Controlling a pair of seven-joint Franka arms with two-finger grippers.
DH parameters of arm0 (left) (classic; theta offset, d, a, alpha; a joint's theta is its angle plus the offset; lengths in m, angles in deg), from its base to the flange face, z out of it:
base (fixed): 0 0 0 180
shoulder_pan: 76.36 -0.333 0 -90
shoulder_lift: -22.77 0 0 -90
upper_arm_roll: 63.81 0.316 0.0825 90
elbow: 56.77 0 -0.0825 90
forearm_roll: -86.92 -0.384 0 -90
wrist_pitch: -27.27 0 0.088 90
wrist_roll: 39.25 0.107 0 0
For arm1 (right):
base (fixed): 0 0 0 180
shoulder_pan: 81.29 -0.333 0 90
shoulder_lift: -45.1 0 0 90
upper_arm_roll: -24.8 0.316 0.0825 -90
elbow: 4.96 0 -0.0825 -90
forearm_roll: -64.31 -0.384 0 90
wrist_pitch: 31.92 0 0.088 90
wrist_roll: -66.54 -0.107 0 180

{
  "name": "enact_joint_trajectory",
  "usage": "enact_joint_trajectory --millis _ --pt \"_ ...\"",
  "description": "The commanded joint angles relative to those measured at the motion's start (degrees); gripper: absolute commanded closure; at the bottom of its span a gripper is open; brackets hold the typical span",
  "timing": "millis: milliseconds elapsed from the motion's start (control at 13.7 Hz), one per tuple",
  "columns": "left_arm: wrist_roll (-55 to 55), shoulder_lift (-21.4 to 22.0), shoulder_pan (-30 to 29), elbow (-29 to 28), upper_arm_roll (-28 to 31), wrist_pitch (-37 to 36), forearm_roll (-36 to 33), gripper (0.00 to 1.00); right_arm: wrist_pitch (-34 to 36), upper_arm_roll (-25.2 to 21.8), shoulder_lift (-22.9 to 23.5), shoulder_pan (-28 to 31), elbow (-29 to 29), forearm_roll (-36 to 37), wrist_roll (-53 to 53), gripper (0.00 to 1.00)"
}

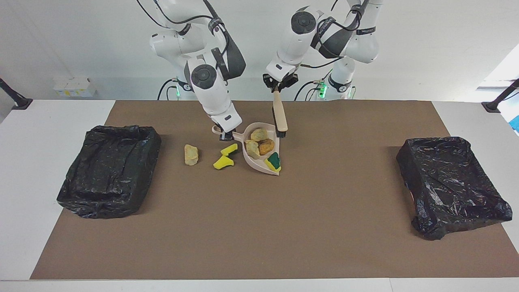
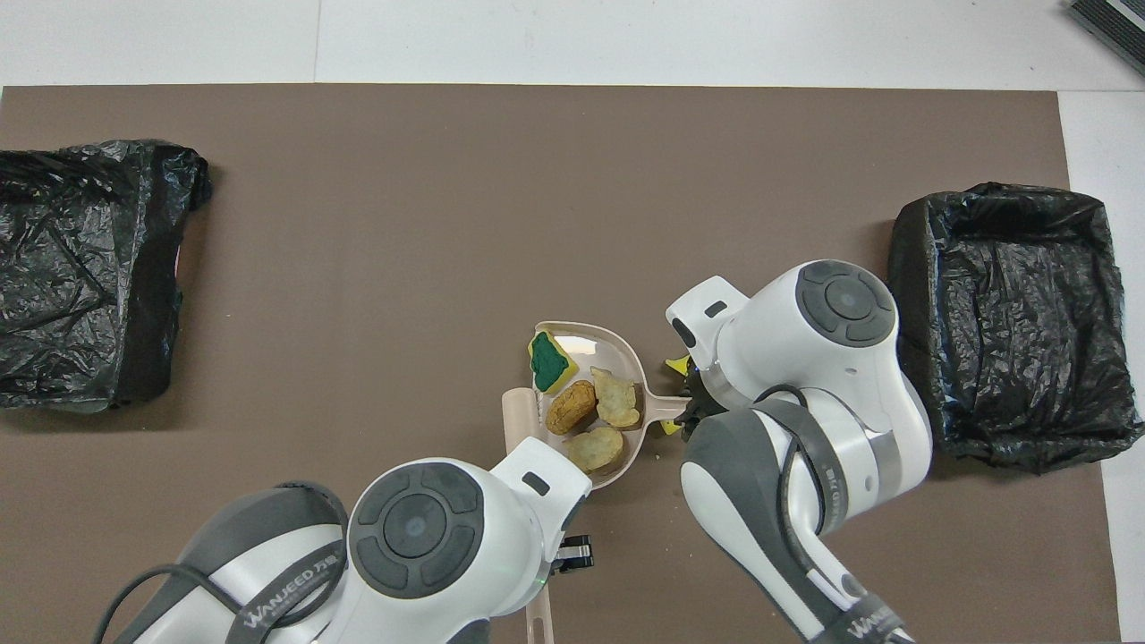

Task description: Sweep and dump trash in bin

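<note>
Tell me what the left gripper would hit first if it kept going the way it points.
The left gripper points down along the brush it holds. Carried on, the bristles would probably meet the dustpan's edge or the mat beside it; depth is unclear.

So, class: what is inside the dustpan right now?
Four scraps lie in the dustpan: a yellow-and-green sponge by its open edge, an orange-brown lump and two pale tan lumps. Anything underneath them is covered.
</note>
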Motion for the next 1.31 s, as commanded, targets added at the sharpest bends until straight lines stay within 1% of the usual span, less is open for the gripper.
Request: enact_joint_trajectory --millis 0,73,146,291,364,510,656,729,802,947,1020,1093,1239 --pt "-6.1 2.3 0.7 -4.9 -1.3 0.7 -3.0 1.00 1.7 0.3 -1.1 3.9 -2.3 -1.9 7.4 1.00" --pt "-6.2 2.3 0.7 -6.6 -2.6 1.7 -3.7 1.00 3.4 0.3 -1.0 5.4 -3.7 -1.9 9.4 1.00" --pt "-6.3 2.7 0.7 -9.0 -3.5 4.5 -3.9 1.00 5.2 0.3 -0.7 6.7 -4.9 -1.9 11.3 1.00" --pt "-8.8 3.1 0.7 -13.4 -6.1 12.1 -3.8 1.00 6.8 0.3 -1.1 9.4 -5.9 -2.0 14.0 1.00" --pt "-9.1 2.9 0.7 -14.6 -7.2 14.2 -3.9 1.00 7.4 0.3 -1.2 10.3 -5.5 -2.3 15.3 1.00" --pt "-9.3 2.8 0.8 -17.4 -9.3 17.3 -3.9 1.00 7.3 0.2 -2.5 10.1 -3.9 -2.5 16.6 1.00" --pt "-9.6 2.4 2.4 -19.7 -9.8 21.6 -3.8 1.00 6.8 0.2 -3.2 10.4 -2.5 -2.4 17.7 1.00" --pt "-9.8 2.4 2.5 -20.1 -9.8 22.0 -3.8 1.00 6.7 0.2 -3.2 10.4 -2.4 -2.3 18.8 1.00" --pt "-9.6 2.4 2.4 -20.2 -9.8 21.9 -3.8 1.00 6.1 0.2 -3.4 9.9 -1.8 -1.6 18.8 1.00" --pt "-9.1 2.4 2.2 -20.5 -9.7 22.2 -3.8 1.00 0.4 0.1 -4.8 8.2 1.6 -1.4 18.3 1.00" --pt "-8.7 2.2 1.7 -20.5 -9.7 22.9 -3.8 1.00 -1.2 0.2 -4.7 7.5 2.5 -1.4 17.9 1.00" --pt "-7.7 1.1 0.8 -20.5 -9.6 24.4 -3.8 1.00 -3.1 0.1 -4.7 6.5 3.6 -1.3 17.8 1.00" --pt "-4.3 -2.2 -3.3 -19.7 -9.6 27.8 -3.8 1.00 -4.9 0.2 -4.2 6.3 4.7 -1.3 17.7 1.00"
